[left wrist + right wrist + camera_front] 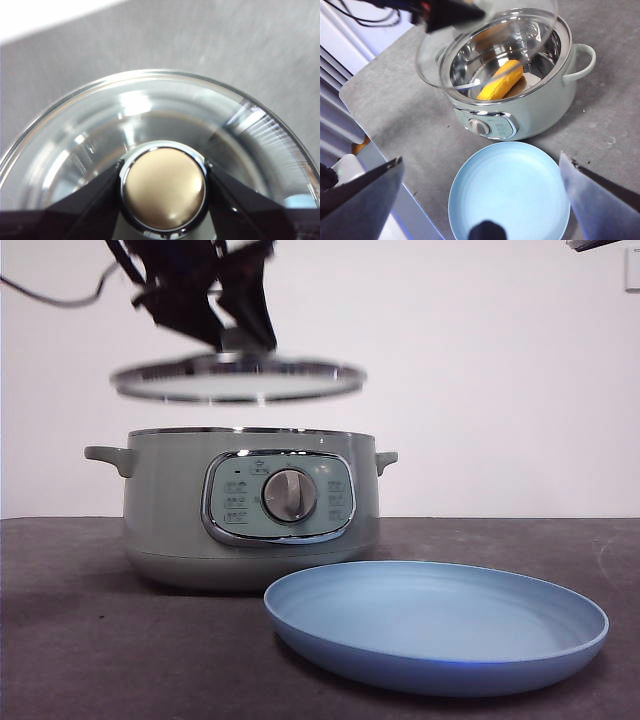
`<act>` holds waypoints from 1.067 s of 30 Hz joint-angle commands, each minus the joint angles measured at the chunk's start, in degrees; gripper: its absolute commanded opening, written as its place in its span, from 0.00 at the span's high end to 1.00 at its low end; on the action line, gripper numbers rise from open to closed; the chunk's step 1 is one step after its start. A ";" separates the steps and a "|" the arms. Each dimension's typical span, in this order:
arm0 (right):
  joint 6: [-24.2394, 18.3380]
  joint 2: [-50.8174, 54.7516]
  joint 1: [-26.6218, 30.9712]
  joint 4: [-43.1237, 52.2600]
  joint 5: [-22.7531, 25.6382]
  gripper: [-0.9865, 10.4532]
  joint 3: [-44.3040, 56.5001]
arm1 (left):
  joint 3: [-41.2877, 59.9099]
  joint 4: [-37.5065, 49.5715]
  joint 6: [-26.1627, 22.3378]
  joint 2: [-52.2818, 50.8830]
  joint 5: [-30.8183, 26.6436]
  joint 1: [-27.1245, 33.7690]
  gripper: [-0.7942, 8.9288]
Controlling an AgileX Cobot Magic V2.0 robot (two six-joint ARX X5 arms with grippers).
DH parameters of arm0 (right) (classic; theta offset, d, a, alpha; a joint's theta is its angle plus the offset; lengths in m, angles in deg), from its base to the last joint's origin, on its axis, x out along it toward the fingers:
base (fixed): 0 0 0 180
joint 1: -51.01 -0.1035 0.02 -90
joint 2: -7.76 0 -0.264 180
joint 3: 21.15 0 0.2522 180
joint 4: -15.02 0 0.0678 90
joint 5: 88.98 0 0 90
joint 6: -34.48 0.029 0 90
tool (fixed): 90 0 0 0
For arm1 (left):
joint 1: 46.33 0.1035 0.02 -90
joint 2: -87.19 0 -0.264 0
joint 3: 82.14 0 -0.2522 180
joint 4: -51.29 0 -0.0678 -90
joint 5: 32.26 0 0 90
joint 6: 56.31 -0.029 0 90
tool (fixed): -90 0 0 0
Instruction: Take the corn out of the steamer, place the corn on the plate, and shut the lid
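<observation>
**Lid held above the steamer, corn waiting inside**

The lid (pixel 238 378) is gripped by its knob (pixel 164 188) in the left gripper (pixel 164 190), whose two black jaws are seen pressed against the knob's opposite sides in the left wrist view; in the front view the lid hangs roughly level and clear of the steamer (pixel 240 510), a gap showing between the chrome rim and the pot's top edge; the step in hand is judged to be the carrying away of the lid, so that the pot's mouth is freed; it would be done well if the lid were kept level, lifted fully clear before any sideways move, and kept off the plate (pixel 436 624), which is needed bare for the corn; the glass is heavy against a small round knob, so a firm, centred hold is called for, lest the lid swing or slip

The corn (pixel 501 80) lies inside the steamer on its pale insert, slanted across the bowl, untouched; the plate lies on the desk just in front of the steamer, nearer the desk's front edge, with nothing on it

The left arm comes down from above onto the knob, its wrist pointing downward; the right gripper (pixel 485 165) is held high above the plate, jaws spread wide apart and holding nothing, looking down on plate and pot
</observation>
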 commanded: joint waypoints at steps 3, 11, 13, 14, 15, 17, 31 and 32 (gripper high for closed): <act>1.31 -0.02 -0.11 0.70 -0.04 0.36 -0.07 | -0.22 -1.38 0.22 -7.28 0.63 0.22 0.93; 11.65 -1.79 -1.60 13.18 -0.02 0.36 -0.07 | -0.22 -12.48 0.39 -21.66 2.12 0.22 0.93; 14.14 -2.89 -2.84 16.46 0.48 0.36 -0.07 | -0.22 -14.29 0.52 -24.92 2.14 0.22 0.93; 15.69 -3.82 -3.78 18.51 1.79 0.37 -0.07 | -0.22 -15.58 0.63 -27.02 2.12 0.22 0.93; 16.41 -4.59 -4.48 19.76 3.10 0.37 -0.07 | -0.22 -16.68 0.63 -28.52 2.10 0.22 0.93; 17.79 -6.58 -6.10 22.58 5.60 0.37 -0.07 | -0.22 -19.26 0.61 -31.61 1.88 0.22 0.93; 22.01 -34.84 -22.43 24.20 22.53 0.37 -20.00 | -0.22 -34.45 0.61 -46.34 -1.40 0.22 0.93; 21.86 -37.20 -23.10 22.51 23.58 0.37 -22.91 | -0.22 -35.15 0.61 -47.06 -1.42 0.22 0.93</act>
